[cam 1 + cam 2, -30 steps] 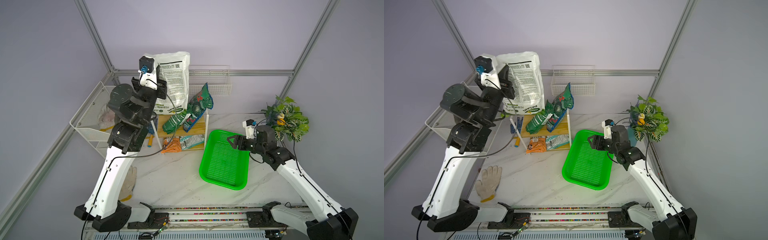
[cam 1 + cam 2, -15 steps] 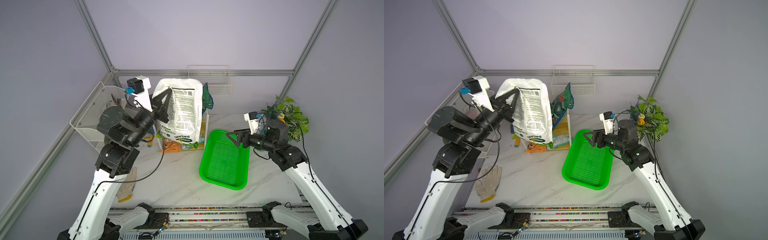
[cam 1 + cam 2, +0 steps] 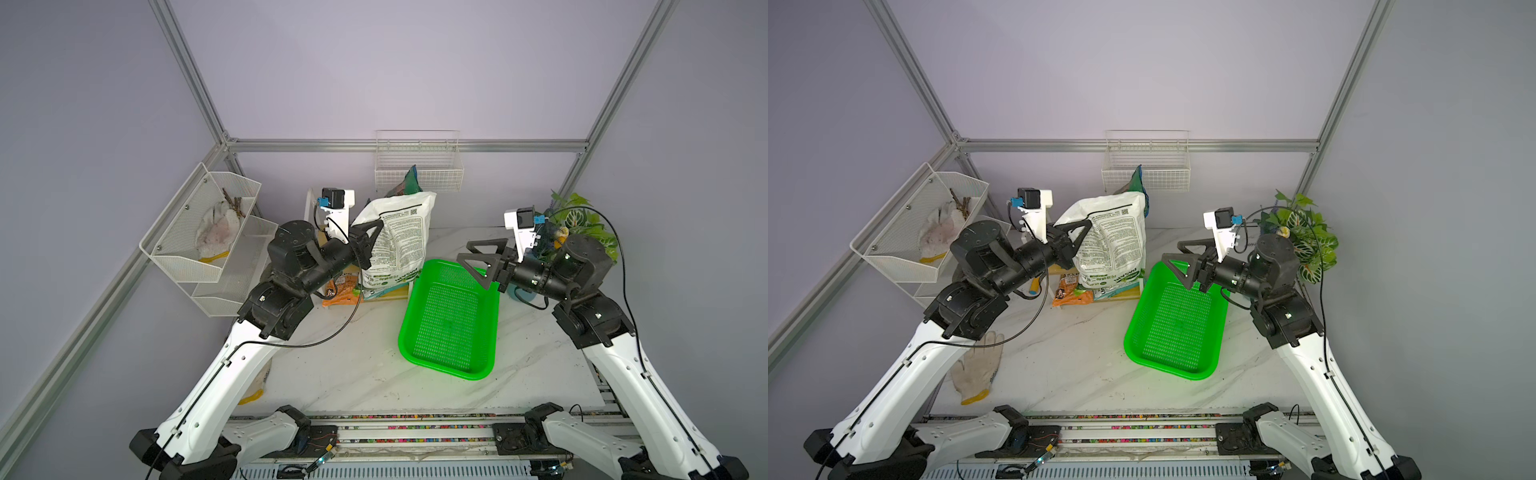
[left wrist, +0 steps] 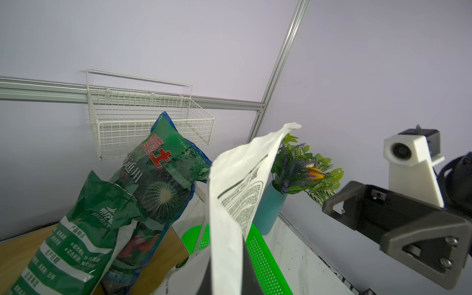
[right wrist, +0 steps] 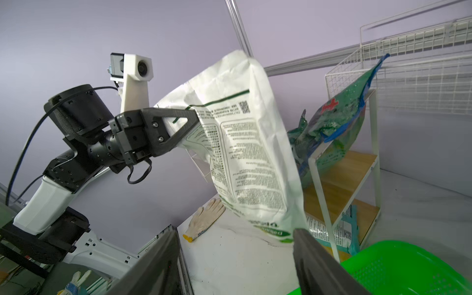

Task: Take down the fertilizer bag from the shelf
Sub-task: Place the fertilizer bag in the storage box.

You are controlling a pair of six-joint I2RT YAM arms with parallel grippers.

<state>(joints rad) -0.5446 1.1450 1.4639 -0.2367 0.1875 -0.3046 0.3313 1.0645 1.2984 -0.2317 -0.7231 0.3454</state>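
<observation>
Fertilizer bag [image 3: 398, 241], big and white with dense green print, hangs in the air in front of the shelf [image 5: 342, 176], pinched at its upper side edge by the left gripper [image 3: 371, 232], whose jaws are squeezed tight on the bag's material; in the right wrist view the bag's lower end dangles well above the white marble table [image 3: 357, 365], clear of the wooden boards. The shelf's upper board carries two green soil bags [image 4: 132, 194] leaning back toward the white wire basket [image 3: 418, 166] on the rear wall, and flat packets [image 3: 1073, 289] lie at its foot. Just beside the shelf sits the bright green perforated tray [image 3: 451, 320], tilted slightly toward the right arm. Over the tray's far rim hovers the right gripper [image 3: 478, 262], jaws spread wide and holding nothing, pointing at the hanging bag. Behind it, a leafy plant in a teal vase [image 4: 270, 209]. Near the left arm's base a white work glove [image 3: 978, 368] lies flat on the table
</observation>
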